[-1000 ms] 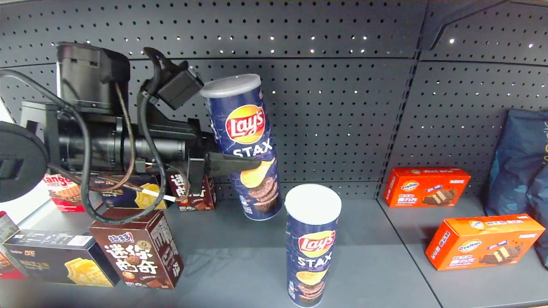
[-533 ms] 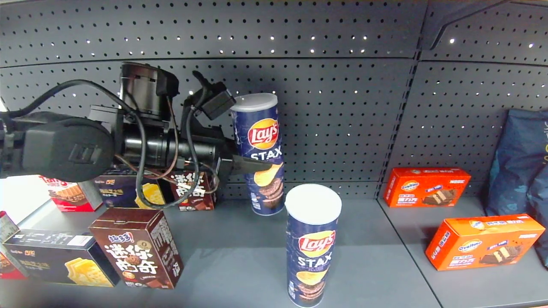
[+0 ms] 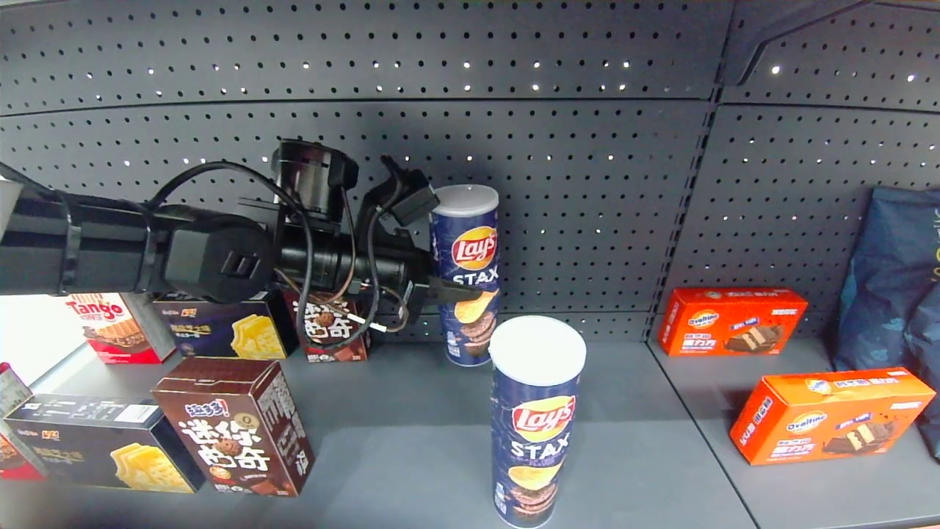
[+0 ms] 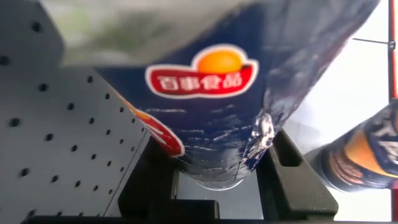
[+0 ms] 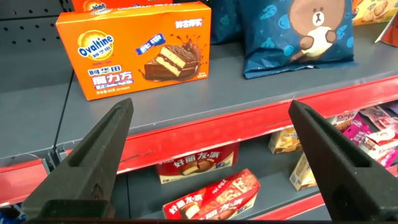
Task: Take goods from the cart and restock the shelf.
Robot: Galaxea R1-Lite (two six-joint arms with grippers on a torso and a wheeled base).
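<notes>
I'm mid-placement: my left gripper (image 3: 467,294) clamps the chip can (image 3: 465,242) at its middle, upright, its base at or just above the shelf (image 3: 396,426) beneath the fingers. Next, I reckon: seat it, release, and back out clear of the standing can (image 3: 536,419) just beside the gripper. My right gripper (image 5: 211,168) is spread wide, empty.

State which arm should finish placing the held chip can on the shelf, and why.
Left: the left gripper is shut on the upright chip can near the pegboard. The right gripper is open, empty.
</notes>
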